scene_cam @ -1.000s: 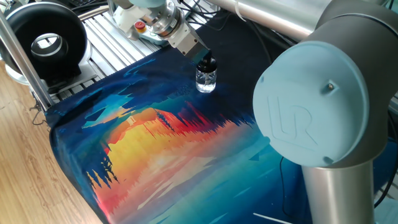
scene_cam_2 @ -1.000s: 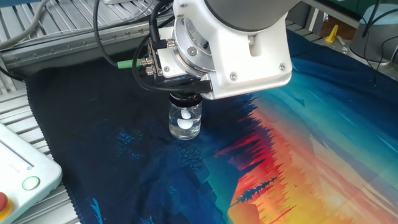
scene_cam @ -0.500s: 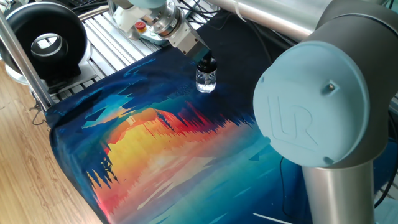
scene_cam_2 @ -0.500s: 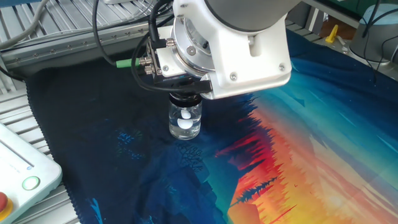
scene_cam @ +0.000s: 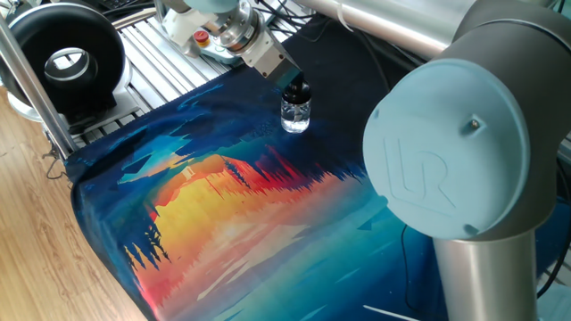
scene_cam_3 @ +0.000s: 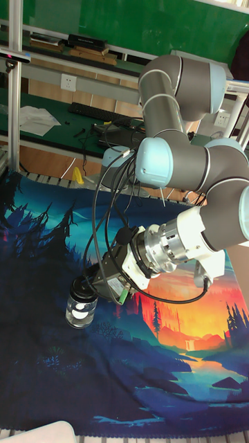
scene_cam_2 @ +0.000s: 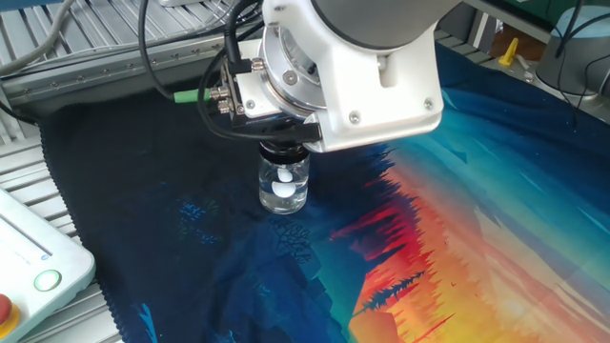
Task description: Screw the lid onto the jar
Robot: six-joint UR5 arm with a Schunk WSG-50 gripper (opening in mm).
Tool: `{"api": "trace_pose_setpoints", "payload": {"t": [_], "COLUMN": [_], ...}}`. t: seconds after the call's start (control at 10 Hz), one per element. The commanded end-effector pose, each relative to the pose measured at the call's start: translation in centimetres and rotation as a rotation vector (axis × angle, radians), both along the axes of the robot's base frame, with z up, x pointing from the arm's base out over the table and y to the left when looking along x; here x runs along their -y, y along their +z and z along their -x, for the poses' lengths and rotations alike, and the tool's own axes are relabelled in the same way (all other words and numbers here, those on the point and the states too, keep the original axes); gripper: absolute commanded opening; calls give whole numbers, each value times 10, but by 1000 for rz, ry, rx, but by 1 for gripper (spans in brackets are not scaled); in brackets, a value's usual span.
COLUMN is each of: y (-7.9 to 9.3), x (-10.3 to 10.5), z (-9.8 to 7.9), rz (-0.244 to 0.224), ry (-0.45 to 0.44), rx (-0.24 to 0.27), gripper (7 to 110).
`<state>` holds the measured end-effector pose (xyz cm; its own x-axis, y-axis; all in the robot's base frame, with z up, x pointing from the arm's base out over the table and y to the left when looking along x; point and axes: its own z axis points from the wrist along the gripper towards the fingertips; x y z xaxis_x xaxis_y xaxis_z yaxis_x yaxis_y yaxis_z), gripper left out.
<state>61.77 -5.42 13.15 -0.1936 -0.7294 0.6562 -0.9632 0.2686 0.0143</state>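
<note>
- Far out to the left of the gripper (scene_cam: 294,82) in one fixed view sits a large black ring-shaped device (scene_cam: 64,62), glossy, with a pale round centre, on ribbed metal slats.
- A red round button (scene_cam: 202,37) shows on a pale box just behind the wrist in that view; in the other fixed view a pale control box (scene_cam_2: 29,257) with a green-ringed button lies well off to the left of the gripper (scene_cam_2: 284,152).
- The jar (scene_cam: 295,113) stands upright directly under the fingertips: clear glass, round and squat, with a small white piece visible inside in the other fixed view (scene_cam_2: 284,184).
- The lid (scene_cam: 298,92) is a small black cap sitting on the jar's neck, its sides held between the fingers, which are clamped onto it. The jaw faces themselves are hidden by the white wrist housing in the other fixed view.
- In the tall fixed view the gripper (scene_cam_3: 91,286) reaches down and left to the jar (scene_cam_3: 81,308); black cables (scene_cam_3: 104,208) loop above the wrist.
- The jar rests on a soft printed cloth (scene_cam: 232,223), dark blue beneath it, turning to orange and red forest shapes to the right and below.
- Open cloth lies around the jar on every side.
- The cloth's edge meets wood (scene_cam: 45,259) at lower left in one fixed view.
- The arm's big pale blue joint cap (scene_cam: 451,160) fills the right of that view.
</note>
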Motion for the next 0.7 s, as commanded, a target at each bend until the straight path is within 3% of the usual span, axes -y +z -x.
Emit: {"api": "trace_pose_setpoints", "payload": {"t": [0.0,0.6], "y": [-2,-2], "x": [-2,-4], "z": [-2,4], "rz": [-15,-10], "ry": [-6,-52], "rx": [13,21], "gripper": [22,22]}}
